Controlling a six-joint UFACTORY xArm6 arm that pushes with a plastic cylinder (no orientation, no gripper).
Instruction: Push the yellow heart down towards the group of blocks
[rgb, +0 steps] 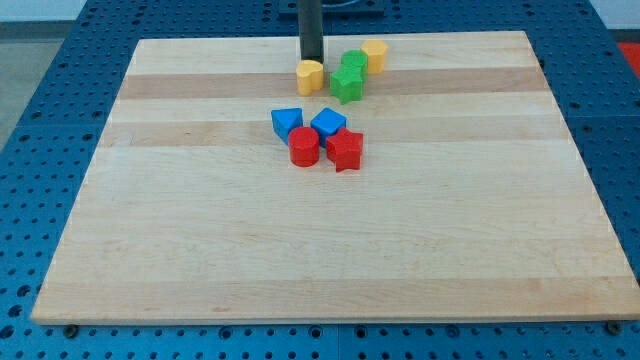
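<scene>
Touching yellow heart (310, 76): my tip (312, 61)

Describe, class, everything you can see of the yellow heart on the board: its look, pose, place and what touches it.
The yellow heart is a small, chunky block of glossy, plastic-looking yellow-orange, lying flat on the wooden board near the view's top centre. My tip stands directly behind it, at its upper edge, seemingly in contact. Just to its right sits a green block, close but with a slight gap. Below it lie the blue and red blocks, apart from it.
</scene>
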